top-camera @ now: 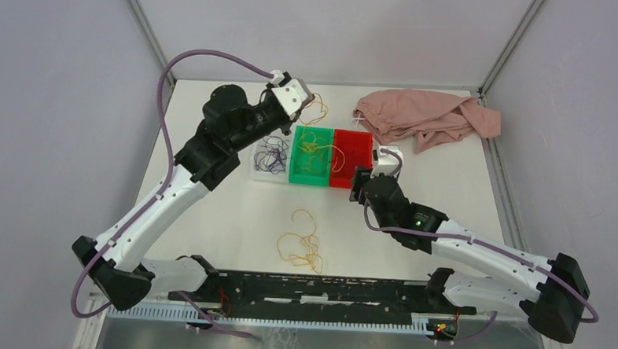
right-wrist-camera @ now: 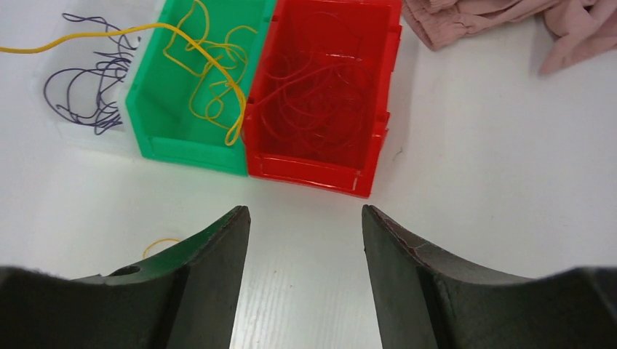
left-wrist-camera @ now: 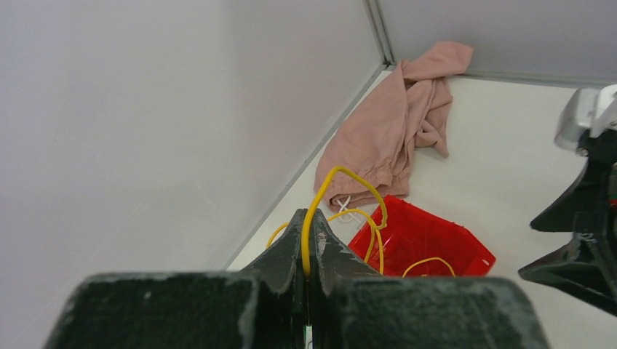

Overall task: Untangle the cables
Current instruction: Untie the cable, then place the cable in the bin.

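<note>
My left gripper is shut on a yellow cable that loops up out of its jaws, held above the far side of the bins. The strand runs down across the green bin, which holds more yellow cables. Red cables lie in the red bin. Dark purple cables lie in a clear tray left of the green bin. A loose yellow tangle rests on the table. My right gripper stands open and empty just in front of the red bin.
A crumpled pink cloth lies at the back right, close behind the red bin. The enclosure walls and metal frame run close behind the left gripper. A black rail spans the near edge between the arm bases.
</note>
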Robot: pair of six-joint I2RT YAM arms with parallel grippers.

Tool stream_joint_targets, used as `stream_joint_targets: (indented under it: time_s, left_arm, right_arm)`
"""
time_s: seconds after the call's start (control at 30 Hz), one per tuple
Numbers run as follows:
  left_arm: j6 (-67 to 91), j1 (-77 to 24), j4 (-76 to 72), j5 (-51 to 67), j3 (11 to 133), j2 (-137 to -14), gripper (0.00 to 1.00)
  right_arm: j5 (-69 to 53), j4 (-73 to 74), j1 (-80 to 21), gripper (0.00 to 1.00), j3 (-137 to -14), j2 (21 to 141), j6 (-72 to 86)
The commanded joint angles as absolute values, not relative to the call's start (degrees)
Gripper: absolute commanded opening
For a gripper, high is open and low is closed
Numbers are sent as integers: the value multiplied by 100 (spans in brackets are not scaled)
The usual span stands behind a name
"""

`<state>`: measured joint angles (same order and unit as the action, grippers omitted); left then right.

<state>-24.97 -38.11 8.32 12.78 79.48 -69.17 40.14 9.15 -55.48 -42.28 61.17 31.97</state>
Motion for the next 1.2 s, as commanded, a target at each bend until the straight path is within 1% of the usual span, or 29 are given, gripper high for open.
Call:
stream_joint_targets:
  time_s: [0.0, 0.23, 0.4, 0.5, 0.67, 0.93, 1.17]
  left_arm:
    - [-2931, -3788, 175, 922, 7826, -7185, 3]
    - [-2866, -3788, -199, 923, 7899, -7531, 3]
    - [-2895, -3750, -533, 705, 7892, -7530, 3]
    - [-2924, -3665, -743, 581, 7921, -7465, 3]
    - [-2926, -3589, -647, 590, 8000, -7448, 3]
    - [-2775, -3568, -812, 637, 8017, -7374, 3]
    - [-2769, -3567, -569, 727, 7725, -7497, 3]
  right_arm:
    - [4118, 984, -5367, 65, -3997, 5747, 3304]
    - [4019, 961, -5243, 65, -3818, 5485, 3283]
    - [3954, 972, -5204, 65, -3764, 5476, 3299]
    - [3867, 1002, -5191, 67, -3729, 5456, 3320]
    - [3851, 957, -5185, 69, -3631, 5337, 3366]
    - [3850, 1015, -5186, 69, -3675, 5303, 3354]
    - [3833, 942, -5186, 69, -3682, 5240, 3326]
